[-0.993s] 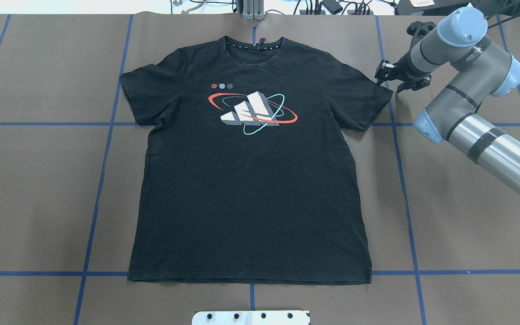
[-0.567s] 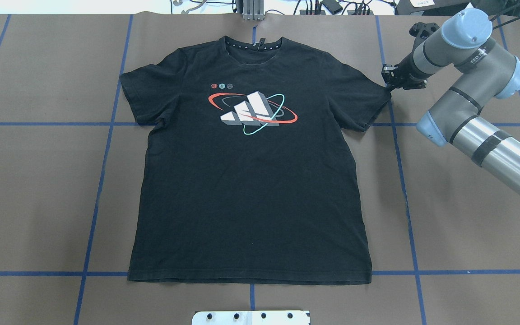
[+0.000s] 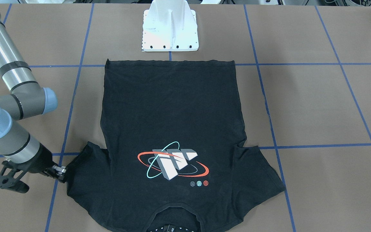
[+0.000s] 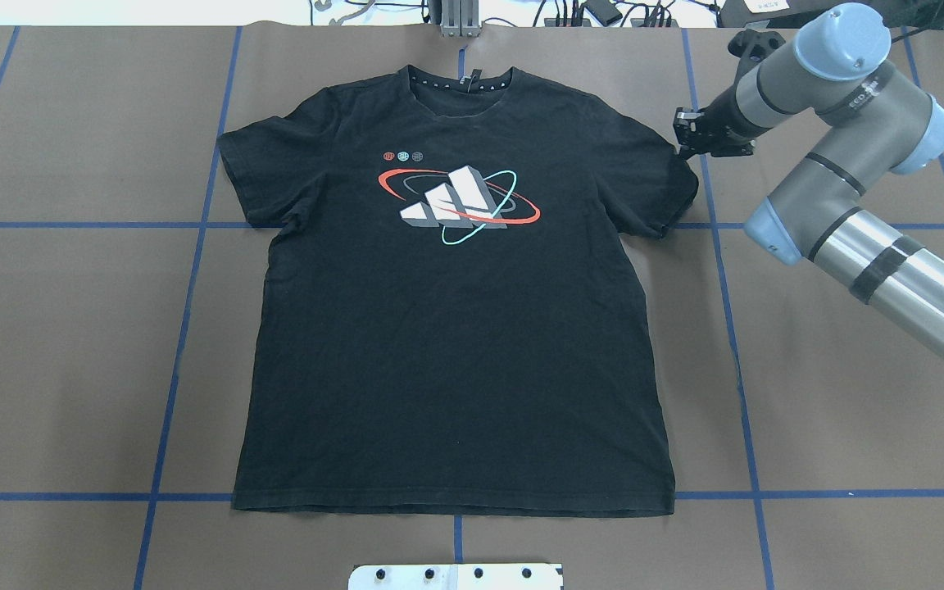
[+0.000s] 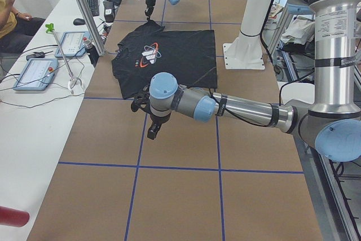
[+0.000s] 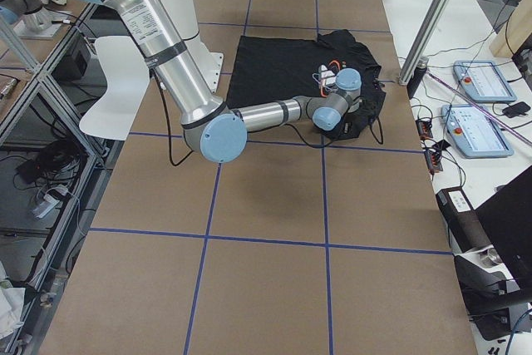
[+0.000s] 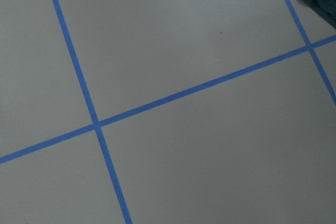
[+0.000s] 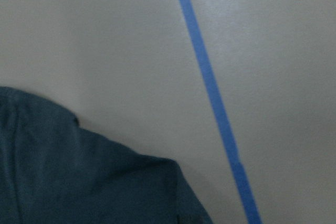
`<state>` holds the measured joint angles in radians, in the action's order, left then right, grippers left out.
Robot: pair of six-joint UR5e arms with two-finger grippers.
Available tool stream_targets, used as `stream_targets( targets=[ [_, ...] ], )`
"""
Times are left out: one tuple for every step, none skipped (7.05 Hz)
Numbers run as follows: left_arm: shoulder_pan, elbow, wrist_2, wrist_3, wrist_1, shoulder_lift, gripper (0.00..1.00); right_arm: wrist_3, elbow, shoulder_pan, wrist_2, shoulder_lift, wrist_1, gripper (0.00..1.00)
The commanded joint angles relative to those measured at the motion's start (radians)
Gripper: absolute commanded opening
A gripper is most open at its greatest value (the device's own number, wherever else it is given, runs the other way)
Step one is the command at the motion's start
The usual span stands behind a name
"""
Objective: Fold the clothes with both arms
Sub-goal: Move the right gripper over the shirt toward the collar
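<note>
At the sleeve hem [image 4: 685,192], right gripper [image 4: 683,141] jaws clamp the T-shirt [image 4: 456,344] — left gripper [image 5: 150,135]: cannot tell.

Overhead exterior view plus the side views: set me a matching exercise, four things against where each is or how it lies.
Things:
1. T-shirt
2. right gripper
3. left gripper
4. mounting base

Places or states:
A. fingers at the edge of a sleeve
B. flat, chest graphic up
C. past the hem, apart from it
D. over bare table, off the shirt

Pairs: 1-B, 2-A, 3-D, 4-C
</note>
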<state>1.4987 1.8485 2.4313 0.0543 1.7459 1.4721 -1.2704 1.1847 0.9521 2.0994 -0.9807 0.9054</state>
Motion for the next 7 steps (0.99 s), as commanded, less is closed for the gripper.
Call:
stream_targets(
  targets=[
    [0.0, 0.0, 0.0, -0.001, 0.01, 0.002, 1.0, -0.081, 0.013, -0.052, -0.004, 0.141, 0.143, 0.0],
    [0.0, 0.001, 0.0, -0.004, 0.011, 0.002, 1.0, -0.08, -0.016, -0.074, -0.033, 0.199, 0.211, 0.0],
    [0.0, 0.008, -0.002, -0.017, 0.02, 0.002, 1.0, -0.104, -0.095, -0.105, -0.103, 0.273, 0.214, 0.0],
    [0.0, 0.008, -0.002, -0.017, 0.024, -0.001, 1.0, -0.113, -0.138, -0.116, -0.111, 0.302, 0.21, 0.0],
    [0.0, 0.008, -0.002, -0.017, 0.024, 0.002, 1.0, -0.113, -0.151, -0.122, -0.122, 0.315, 0.207, 0.0],
    [0.0, 0.008, -0.002, -0.017, 0.024, 0.002, 1.0, -0.113, -0.16, -0.136, -0.134, 0.33, 0.208, 0.0],
    [-0.002, 0.006, -0.002, -0.016, 0.027, 0.007, 1.0, -0.113, -0.183, -0.142, -0.143, 0.35, 0.208, 0.0]
  ],
)
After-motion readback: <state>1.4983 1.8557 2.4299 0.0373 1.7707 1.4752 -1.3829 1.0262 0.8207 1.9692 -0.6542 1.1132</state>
